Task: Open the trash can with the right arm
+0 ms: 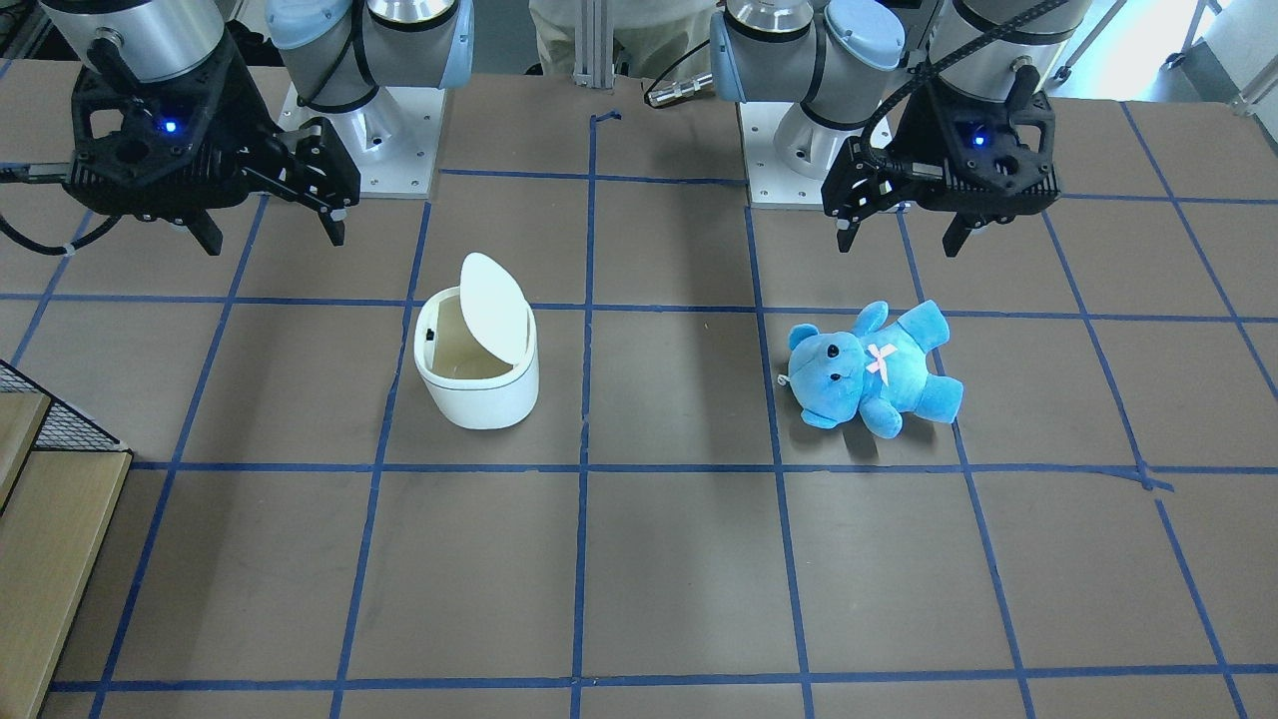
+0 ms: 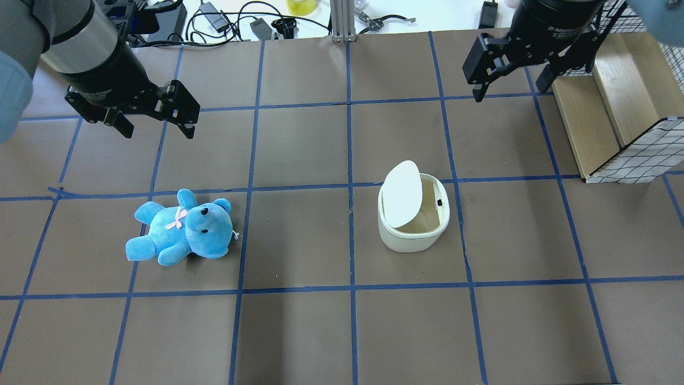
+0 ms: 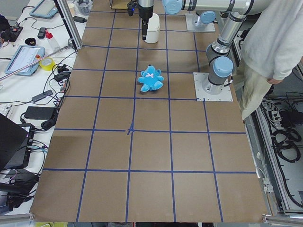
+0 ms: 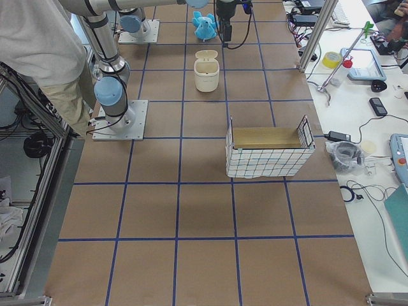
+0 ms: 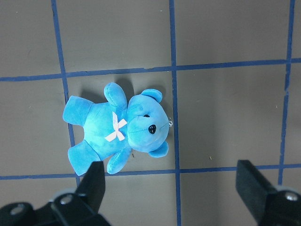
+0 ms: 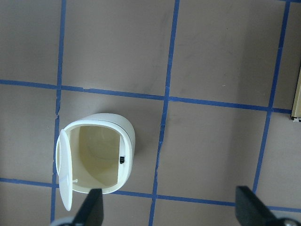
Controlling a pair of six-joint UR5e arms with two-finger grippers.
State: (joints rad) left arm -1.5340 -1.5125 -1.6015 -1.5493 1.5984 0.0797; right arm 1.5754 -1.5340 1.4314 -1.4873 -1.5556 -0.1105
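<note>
One right pincer [image 2: 508, 92], jaws wide, well apart from the trash can [image 2: 411, 241] with its upright lid [image 2: 402, 200].

table [image 2: 299, 331]: trash can [image 2: 411, 241], teddy [image 2: 181, 231], basket [image 2: 636, 156]

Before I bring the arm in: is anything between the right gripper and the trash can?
Nothing visible. The right gripper hangs open above bare taped table, apart from the trash can, whose lid already stands tilted up. The wire basket sits off to the side, and the blue teddy lies on the can's far side.
</note>
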